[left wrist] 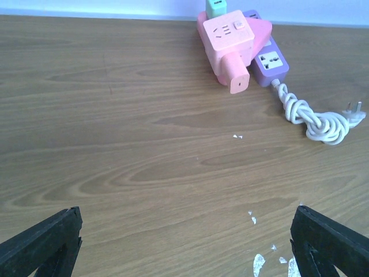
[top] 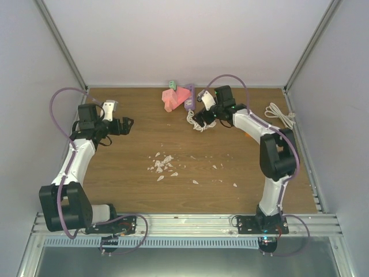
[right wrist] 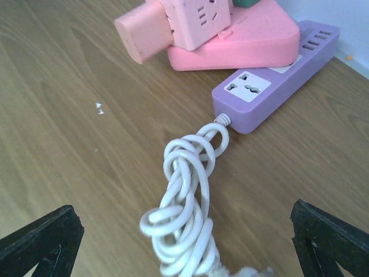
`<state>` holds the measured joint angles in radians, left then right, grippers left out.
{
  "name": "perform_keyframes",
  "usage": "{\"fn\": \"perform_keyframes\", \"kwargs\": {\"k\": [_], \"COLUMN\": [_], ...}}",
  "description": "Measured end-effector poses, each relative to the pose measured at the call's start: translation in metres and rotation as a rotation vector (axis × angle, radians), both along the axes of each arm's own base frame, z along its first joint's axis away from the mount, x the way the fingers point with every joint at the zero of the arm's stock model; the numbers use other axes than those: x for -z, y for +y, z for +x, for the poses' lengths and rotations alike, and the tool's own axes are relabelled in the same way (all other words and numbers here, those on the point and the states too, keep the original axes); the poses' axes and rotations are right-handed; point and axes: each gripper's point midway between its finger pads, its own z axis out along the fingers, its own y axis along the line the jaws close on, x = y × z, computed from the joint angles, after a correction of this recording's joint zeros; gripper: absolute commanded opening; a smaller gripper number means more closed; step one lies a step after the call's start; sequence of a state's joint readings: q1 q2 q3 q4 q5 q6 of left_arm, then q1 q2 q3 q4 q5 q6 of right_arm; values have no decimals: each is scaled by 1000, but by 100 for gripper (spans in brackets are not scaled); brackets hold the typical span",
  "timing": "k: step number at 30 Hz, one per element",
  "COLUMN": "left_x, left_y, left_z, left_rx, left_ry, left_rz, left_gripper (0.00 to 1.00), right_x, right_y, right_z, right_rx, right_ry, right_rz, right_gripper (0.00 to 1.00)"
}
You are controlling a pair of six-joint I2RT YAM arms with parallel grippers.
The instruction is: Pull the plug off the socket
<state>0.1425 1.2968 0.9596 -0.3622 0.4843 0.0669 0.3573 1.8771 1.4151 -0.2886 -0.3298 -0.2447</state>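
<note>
Coiling well right of the socket [top: 171,102], a second cord [top: 280,115] shows only overhead.

I have the left arm [top: 74,158] folded up from its base, forearm reaching forward and wrist turned inward, and the left gripper [top: 125,125] stands with its jaws spread wide, holding nothing. The right arm [top: 275,158] stretches farther forward and leans to the left, with the right gripper [top: 203,119] angled down, jaws likewise wide apart and empty.

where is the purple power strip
Top view: the purple strip lies at the far edge of the table, centre, against the right of the pink socket block, white cord coiled nearer.
</note>
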Motion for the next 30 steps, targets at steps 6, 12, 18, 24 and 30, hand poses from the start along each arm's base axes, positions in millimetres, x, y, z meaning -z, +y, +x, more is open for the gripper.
{"fn": "perform_keyframes", "kwargs": {"k": [6,12,18,24,30], "left_x": [-5,-9,-10,-9,-9], "left_y": [1,1,3,5,6], "left_z": [1,3,4,4,5], "left_rx": [-13,-17,-23,-32,-41], "left_ry": [-21,-37,-43,-43,-42], "left_rz": [2,4,9,17,24], "left_gripper": [99,99,99,99,99], "right_x": [36,65,84,94,109], "right_y": [22,30,32,43,52], "right_z": [27,47,61,63,56], "right_rx": [11,44,75,69,55], "right_ry": [50,83,99,113,153], "right_rz": [-41,-78,-96,-96,-93], "right_gripper": [92,81,69,62,50]}}
